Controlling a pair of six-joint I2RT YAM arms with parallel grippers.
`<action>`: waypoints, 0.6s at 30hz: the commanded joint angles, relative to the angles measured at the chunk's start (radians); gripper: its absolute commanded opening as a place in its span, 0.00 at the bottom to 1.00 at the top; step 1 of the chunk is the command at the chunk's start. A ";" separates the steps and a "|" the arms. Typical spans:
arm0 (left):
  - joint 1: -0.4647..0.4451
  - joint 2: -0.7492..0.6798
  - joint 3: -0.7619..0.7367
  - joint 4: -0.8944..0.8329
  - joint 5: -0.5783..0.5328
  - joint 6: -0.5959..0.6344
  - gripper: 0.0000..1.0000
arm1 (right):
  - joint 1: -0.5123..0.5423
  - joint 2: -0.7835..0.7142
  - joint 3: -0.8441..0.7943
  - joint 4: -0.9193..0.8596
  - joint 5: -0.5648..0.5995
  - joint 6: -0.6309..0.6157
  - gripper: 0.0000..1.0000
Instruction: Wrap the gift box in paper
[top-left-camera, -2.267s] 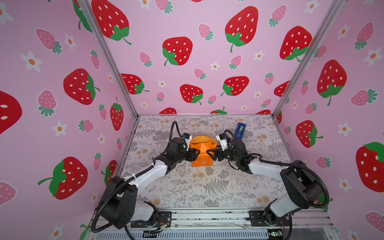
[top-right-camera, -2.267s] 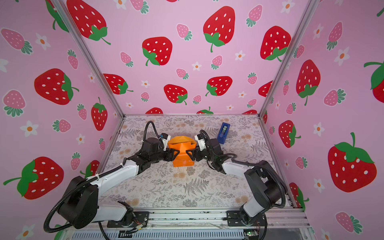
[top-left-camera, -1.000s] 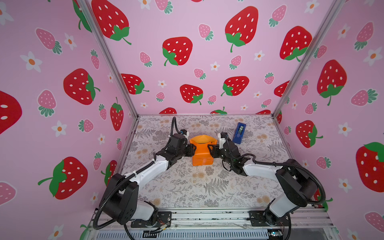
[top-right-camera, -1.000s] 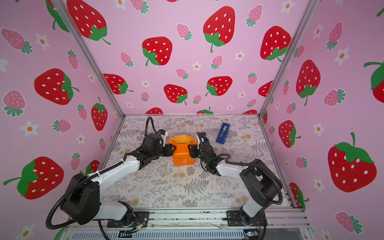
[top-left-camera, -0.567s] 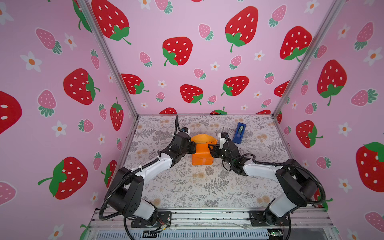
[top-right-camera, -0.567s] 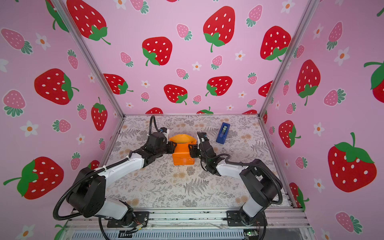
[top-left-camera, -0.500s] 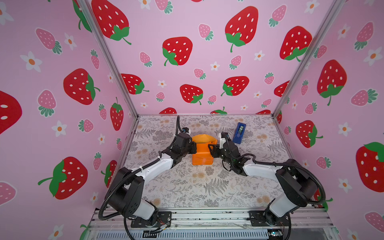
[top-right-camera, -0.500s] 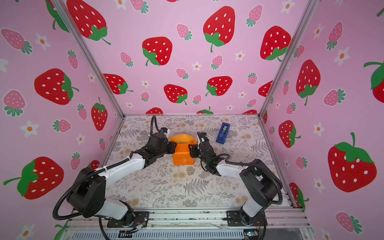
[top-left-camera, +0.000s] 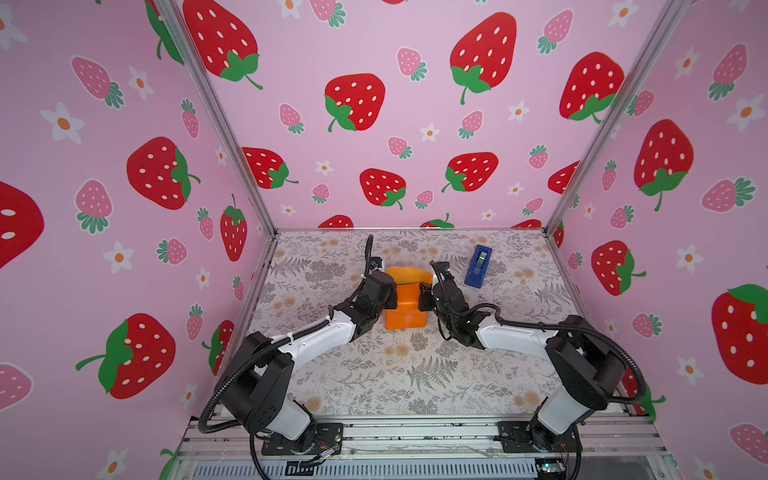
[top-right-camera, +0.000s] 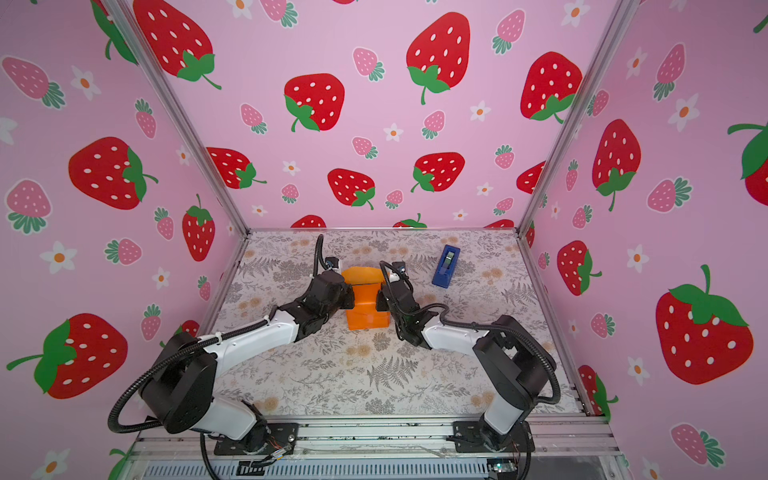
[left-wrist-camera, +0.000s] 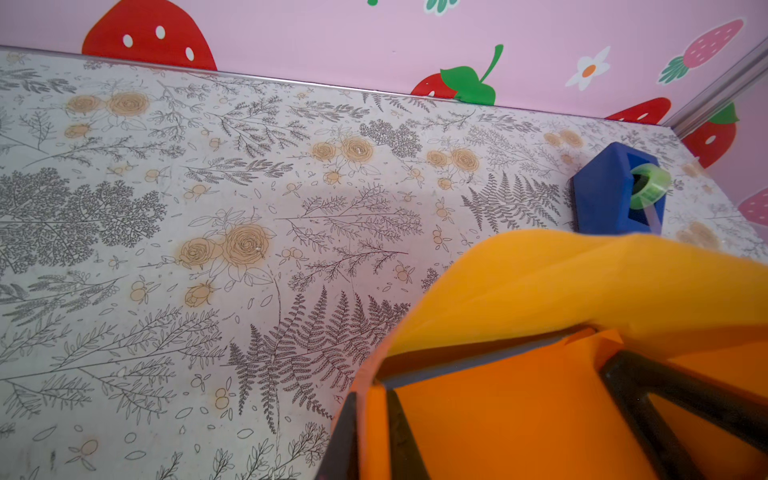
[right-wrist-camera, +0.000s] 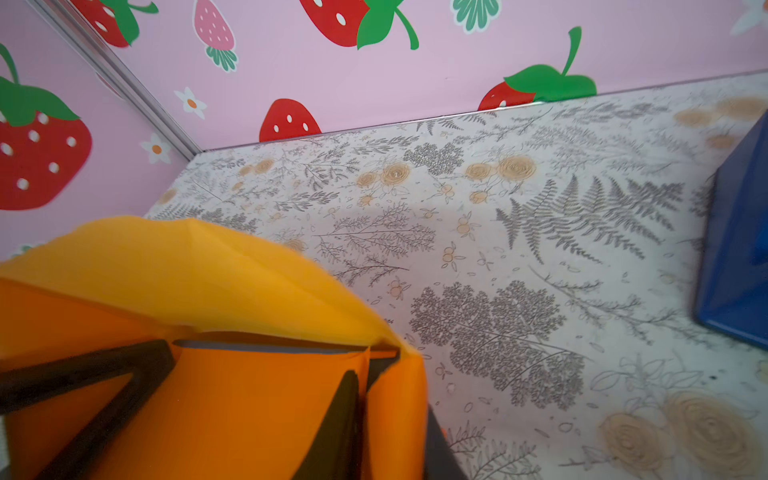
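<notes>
We have just drawn the left gripper (top-left-camera: 389, 297) and right gripper (top-left-camera: 423, 296) inward. The paper (top-left-camera: 405, 309) no longer flares sideways but hugs the gift box (right-wrist-camera: 270, 347), mid-table between them, but the end folds are still being made. Both grippers look narrow on paper; whether they pinch it we cannot tell. The tape dispenser (top-left-camera: 478, 266) holds a tape roll (left-wrist-camera: 648, 185); the box's inside is hidden.
</notes>
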 joint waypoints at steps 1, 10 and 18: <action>-0.043 0.045 -0.026 -0.069 0.041 -0.013 0.10 | 0.046 0.055 0.025 -0.120 0.020 -0.055 0.14; -0.067 0.042 -0.021 -0.081 -0.011 -0.021 0.00 | 0.076 0.071 0.093 -0.206 0.086 -0.078 0.00; -0.067 -0.002 0.004 -0.095 0.018 -0.003 0.04 | 0.084 0.052 0.098 -0.225 0.116 -0.057 0.00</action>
